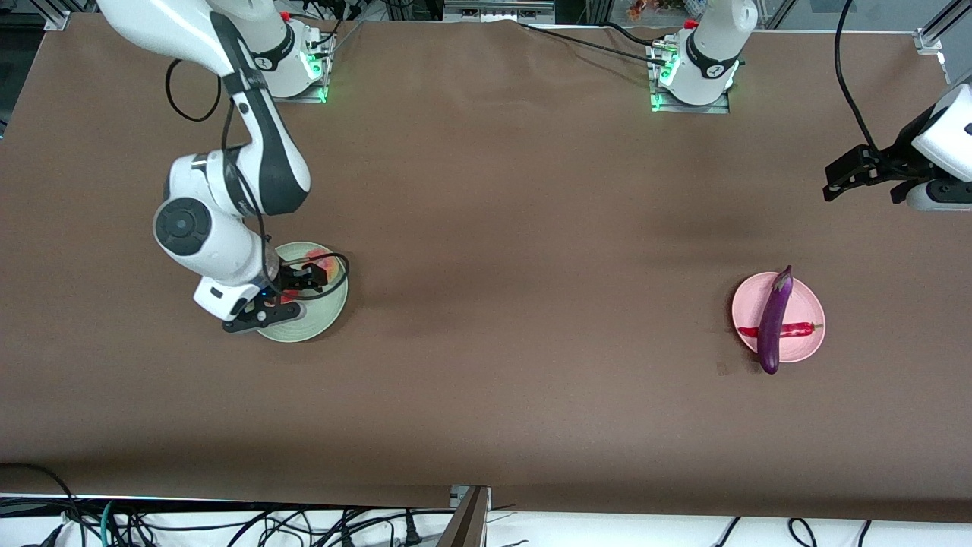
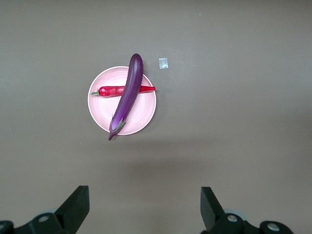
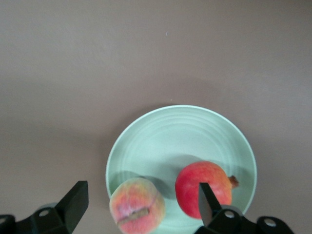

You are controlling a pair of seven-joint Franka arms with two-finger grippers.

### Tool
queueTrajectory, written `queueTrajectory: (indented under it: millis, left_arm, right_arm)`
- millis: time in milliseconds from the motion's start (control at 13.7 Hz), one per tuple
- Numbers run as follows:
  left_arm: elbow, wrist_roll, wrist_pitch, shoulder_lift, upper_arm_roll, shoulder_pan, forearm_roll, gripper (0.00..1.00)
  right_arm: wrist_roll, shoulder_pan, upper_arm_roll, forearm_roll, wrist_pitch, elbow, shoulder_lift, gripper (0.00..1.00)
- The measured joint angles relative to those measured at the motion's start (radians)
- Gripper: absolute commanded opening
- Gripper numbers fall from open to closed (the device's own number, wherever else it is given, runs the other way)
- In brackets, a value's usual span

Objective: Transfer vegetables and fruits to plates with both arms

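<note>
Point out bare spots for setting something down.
Bare brown table lies between green plate and pink plate, and nearer the front camera. Crowded: eggplant and chili cover the pink plate; peach, pomegranate fill the green.

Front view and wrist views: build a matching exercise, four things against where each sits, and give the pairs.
Things:
1. eggplant
2. chili pepper
3. peach
4. right gripper

Places:
A. under the eggplant, on the pink plate
B. on the green plate, beside the pomegranate
C. open, over the green plate
D. across the pink plate, overhanging its rim

Pairs: 1-D, 2-A, 3-B, 4-C
</note>
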Motion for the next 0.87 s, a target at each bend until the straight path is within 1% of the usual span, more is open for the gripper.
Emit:
queueTrajectory:
  millis: [219, 437, 583, 729, 874]
  left_arm:
    - [0.0, 0.0, 0.0, 0.0, 0.008, -0.012, 0.0, 1.0]
    - [0.0, 0.0, -0.009, 0.0, 0.008, -0.015, 0.0, 1.0]
    - [0.0, 0.0, -0.016, 0.0, 0.008, -0.016, 0.0, 1.0]
    - [0.0, 0.0, -0.016, 0.0, 0.008, -0.016, 0.0, 1.0]
    - [0.0, 0.0, -0.016, 0.0, 0.008, -0.016, 0.0, 1.0]
  right_arm:
    - [0.037, 0.0, -0.012, 0.0, -0.149, 0.009, -0.129, 1.0]
    - [0.04, -0.002, -0.057, -0.001, -0.349, 0.011, -0.288, 1.0]
    - [0.04, -0.004, -0.082, -0.012, -0.45, 0.009, -0.382, 1.0]
    - [0.04, -0.005, -0.086, -0.047, -0.492, 0.003, -0.429, 1.0]
    - [0.04, -0.005, -0.079, -0.073, -0.499, 0.004, -0.431, 1.0]
